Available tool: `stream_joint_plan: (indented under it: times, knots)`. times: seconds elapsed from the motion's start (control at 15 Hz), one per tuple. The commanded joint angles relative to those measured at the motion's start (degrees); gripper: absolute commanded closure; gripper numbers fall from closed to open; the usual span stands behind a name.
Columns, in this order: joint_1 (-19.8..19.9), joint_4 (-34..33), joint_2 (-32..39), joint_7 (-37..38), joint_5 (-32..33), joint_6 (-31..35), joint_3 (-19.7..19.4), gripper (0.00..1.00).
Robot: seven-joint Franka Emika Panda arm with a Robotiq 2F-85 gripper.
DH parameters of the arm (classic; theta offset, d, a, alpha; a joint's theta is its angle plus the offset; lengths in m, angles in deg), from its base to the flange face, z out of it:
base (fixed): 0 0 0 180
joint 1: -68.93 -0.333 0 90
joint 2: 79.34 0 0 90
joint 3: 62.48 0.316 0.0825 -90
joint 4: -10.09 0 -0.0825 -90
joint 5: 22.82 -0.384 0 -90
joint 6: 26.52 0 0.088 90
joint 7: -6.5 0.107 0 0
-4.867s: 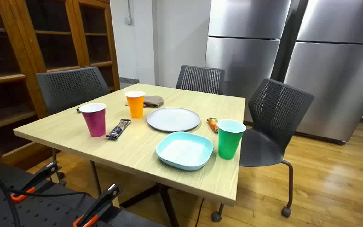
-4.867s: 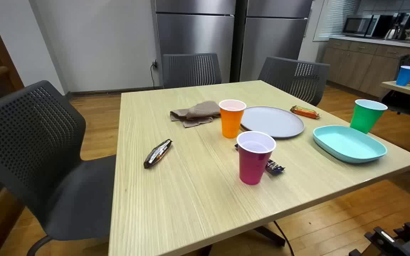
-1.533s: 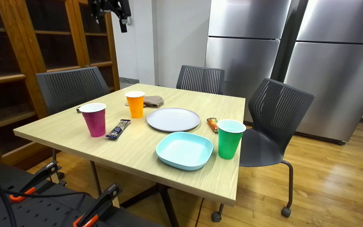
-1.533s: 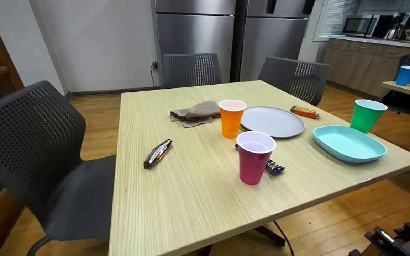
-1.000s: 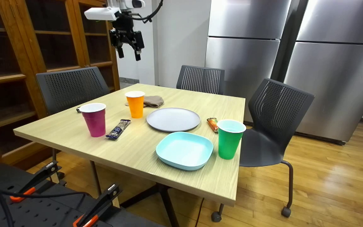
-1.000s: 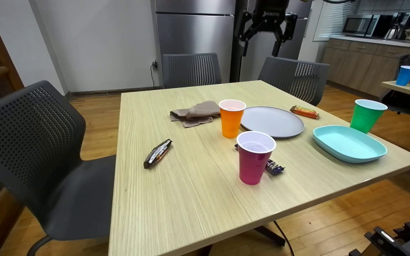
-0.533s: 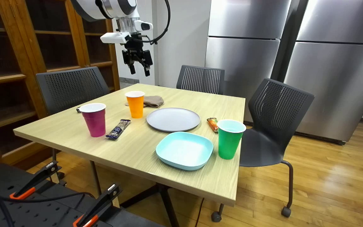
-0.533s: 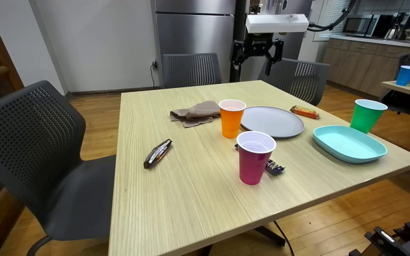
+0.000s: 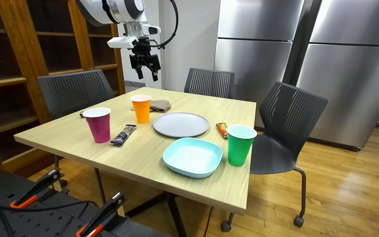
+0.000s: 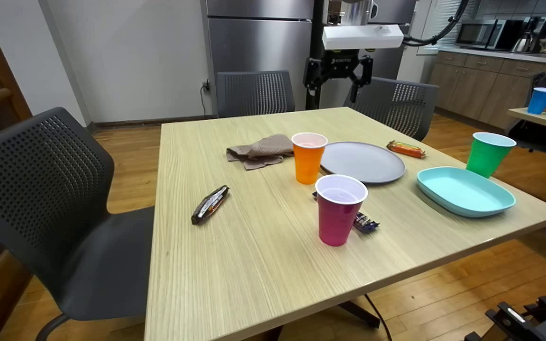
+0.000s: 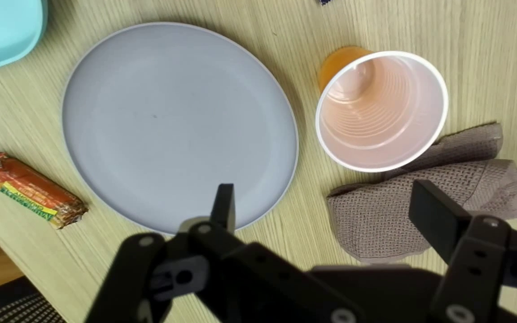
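Empty-jawed, my black gripper points down high above the table, its two fingers wide apart; it touches nothing. In both exterior views the gripper hangs in the air over the table's far part. Below it in the wrist view, a crumpled brown cloth lies partly behind the right finger. An upright orange cup with a white inside stands beside that cloth. To the left is a round grey plate, its lower rim partly covered by the left finger. A red-orange wrapped bar lies past the plate.
A purple cup stands near a dark blue wrapped bar. A black wrapped bar lies apart. Near one table corner are a turquoise dish and a green cup. Dark chairs surround the table.
The arm has come into both exterior views from above and descended over the table, slowing to a slight drop in the last half second. The jaws stay open; the tabletop things have not moved.
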Motion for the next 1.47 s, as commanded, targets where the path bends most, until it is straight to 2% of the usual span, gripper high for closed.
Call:
stream_joint_plan:
  times: [0.0,1.0,1.4]
  knots:
    - [-0.7,-0.1,0.0,-0.3,-0.5,-0.1,-0.7,0.0]
    - [-0.7,-0.3,0.3,-0.3,-0.3,0.2,-0.8,0.0]
    - [0.0,-1.0,2.4,-3.4,-1.7,0.5,0.0,0.0]
